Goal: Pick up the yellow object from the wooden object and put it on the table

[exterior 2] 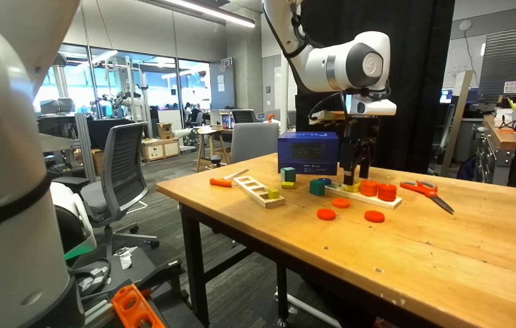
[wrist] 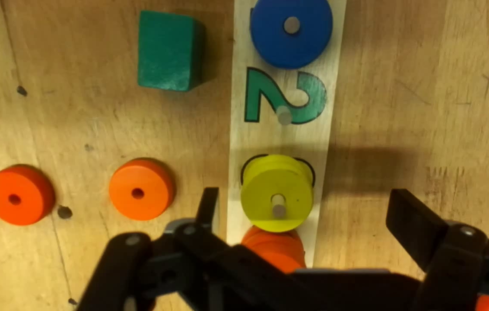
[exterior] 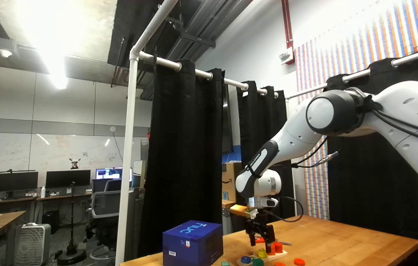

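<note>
End effector (wrist: pixel 303 207) closest to the wrist lens. Fingers (wrist: pixel 408 224) spread wide, nothing gripped, one to each side of the wooden board (wrist: pixel 261 138). Tip height against the board hard to read.

Between the fingers, on the board: yellow ring (wrist: pixel 266 188), top of a short yellow stack threaded on a peg (wrist: pixel 278 209). Taken as the task's thing, since the fingers straddle it; grasp not yet made.

Step in hand, my reading: last alignment, then the grasp. Stack sits off-centre in the gap, nearer the finger on the board's loose-ring side. Sidestep that way first, so both pads meet the rim together and the board isn't dragged. Stop high on the rim for the top ring alone; deeper may bring more of the stack. Draw straight up, level, until off the peg; a tilt would likely bind it. Orange stack (wrist: pixel 276 248) on the board's next peg looks very close, actual gap unclear; mind it.

Set-down: worktop (wrist: pixel 400 99), on the board's side away from the loose orange rings (wrist: pixel 143 207). Lower fully before letting go; rings may roll.

Further along the board: peg standing by a green 2, then blue ring (wrist: pixel 285 45). Green block (wrist: pixel 164 52) beside the board, loose-ring side. In an exterior view: scissors (exterior 2: pixel 431 193) past the board's orange end; slotted tray (exterior 2: pixel 275 202) well apart from the board, holding a yellow cube (exterior 2: pixel 273 193), a rival reading of the task.
</note>
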